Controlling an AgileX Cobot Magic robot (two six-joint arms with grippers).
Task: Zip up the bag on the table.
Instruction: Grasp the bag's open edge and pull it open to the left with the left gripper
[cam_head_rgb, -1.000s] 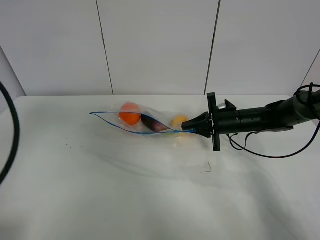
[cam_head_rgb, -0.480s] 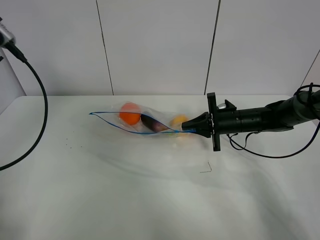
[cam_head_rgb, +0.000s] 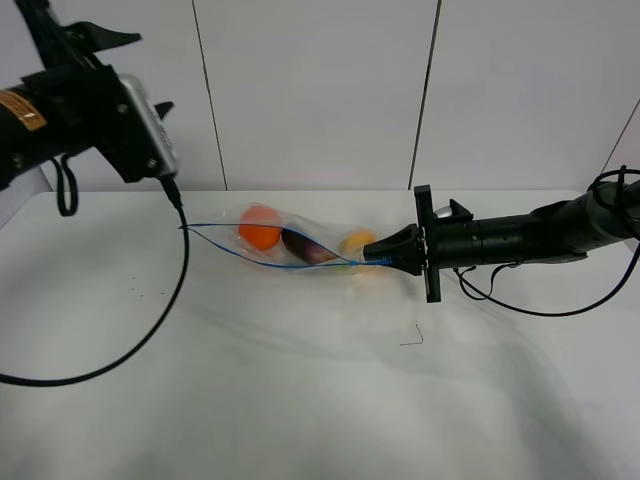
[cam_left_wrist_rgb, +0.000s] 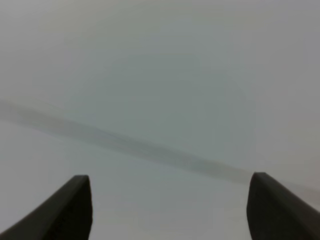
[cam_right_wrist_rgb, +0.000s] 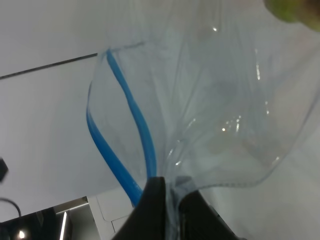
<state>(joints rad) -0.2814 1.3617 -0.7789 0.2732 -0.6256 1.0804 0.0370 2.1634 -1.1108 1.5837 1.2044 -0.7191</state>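
Pinching the bag, right fingers; orange label illegible.

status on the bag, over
Right hand shut on bag corner. Left hand open, away from bag. Zipper open. Cable draped by bag's free end.

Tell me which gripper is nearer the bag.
Right. The right gripper is shut on the zipper end of the bag. The left gripper hangs open, raised above the table past the bag's other end, touching nothing.
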